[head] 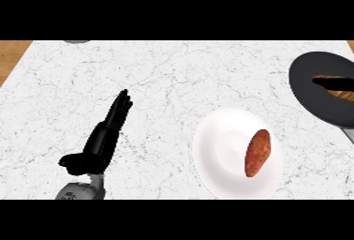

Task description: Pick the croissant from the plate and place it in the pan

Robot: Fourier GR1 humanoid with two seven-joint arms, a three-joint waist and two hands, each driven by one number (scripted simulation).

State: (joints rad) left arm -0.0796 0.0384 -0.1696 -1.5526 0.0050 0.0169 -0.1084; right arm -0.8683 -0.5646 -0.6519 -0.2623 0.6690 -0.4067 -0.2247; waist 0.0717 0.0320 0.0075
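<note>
A reddish-brown croissant [258, 153] lies on the right half of a white plate [220, 154] at the lower right of the marble counter. A dark pan [311, 89] sits at the right edge, partly cut off, with a wooden-looking patch showing inside it. My left hand [104, 138] rests at the lower left with fingers straight and pointing up and away, well left of the plate and holding nothing. My right hand does not show.
The white marble counter [173, 79] spreads across the view, with wooden edges at the top left and top right corners. A small grey object [77, 41] peeks in at the top left edge.
</note>
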